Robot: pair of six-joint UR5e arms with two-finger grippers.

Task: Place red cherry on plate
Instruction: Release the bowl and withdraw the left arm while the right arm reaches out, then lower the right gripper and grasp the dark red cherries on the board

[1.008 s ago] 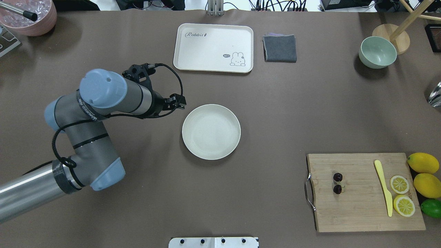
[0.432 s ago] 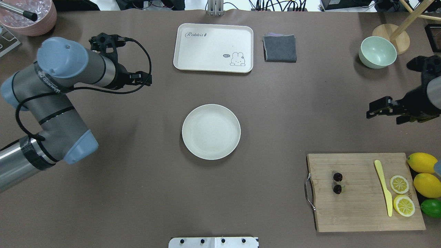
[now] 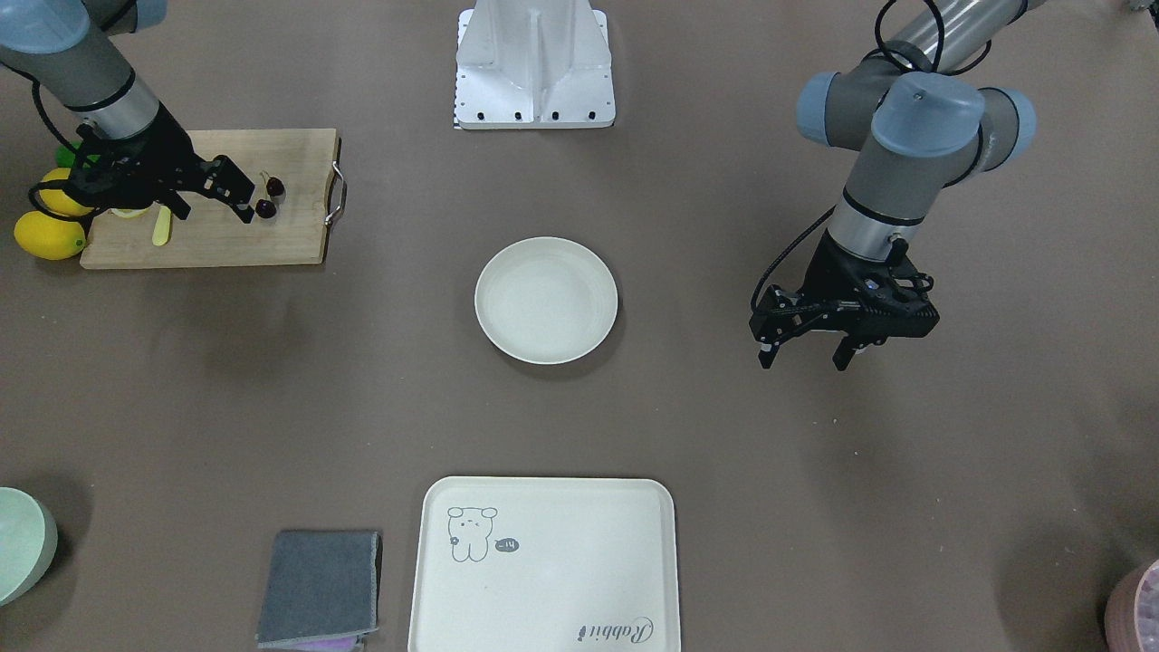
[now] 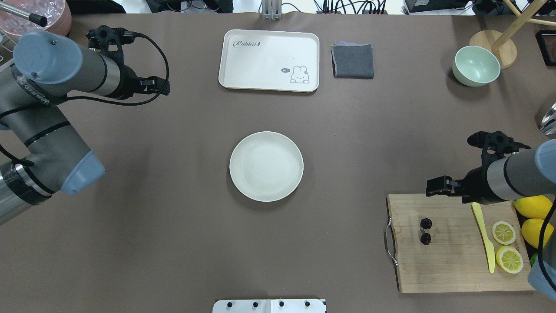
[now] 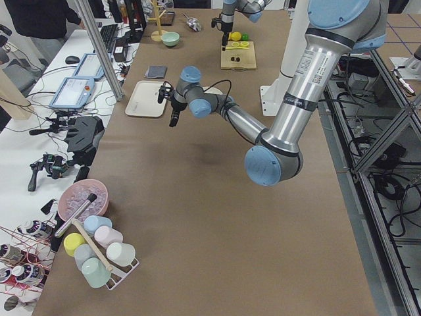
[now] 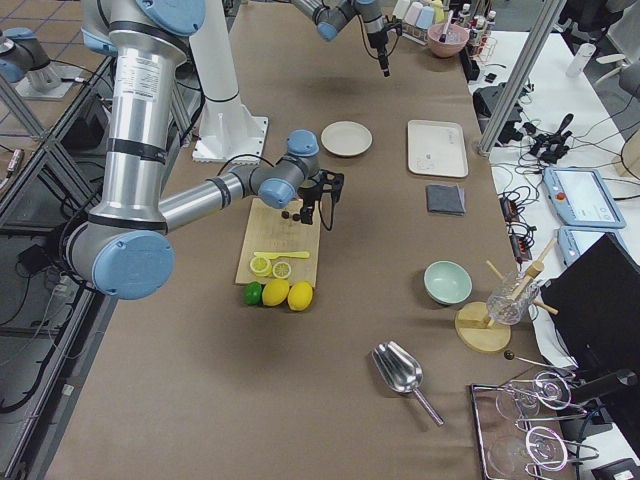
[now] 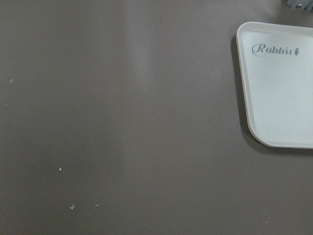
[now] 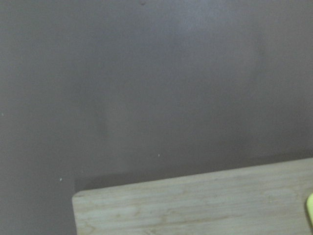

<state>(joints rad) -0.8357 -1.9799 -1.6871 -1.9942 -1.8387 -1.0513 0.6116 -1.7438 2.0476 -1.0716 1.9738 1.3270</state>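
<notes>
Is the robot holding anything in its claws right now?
No. The left gripper and right gripper are both open and empty; the red cherry lies on the cutting board.

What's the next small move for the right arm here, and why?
Probably shift the right gripper toward the red cherry and lower it: its fingers look open, it hangs over the far edge of the cutting board, and the plate is empty.
</notes>
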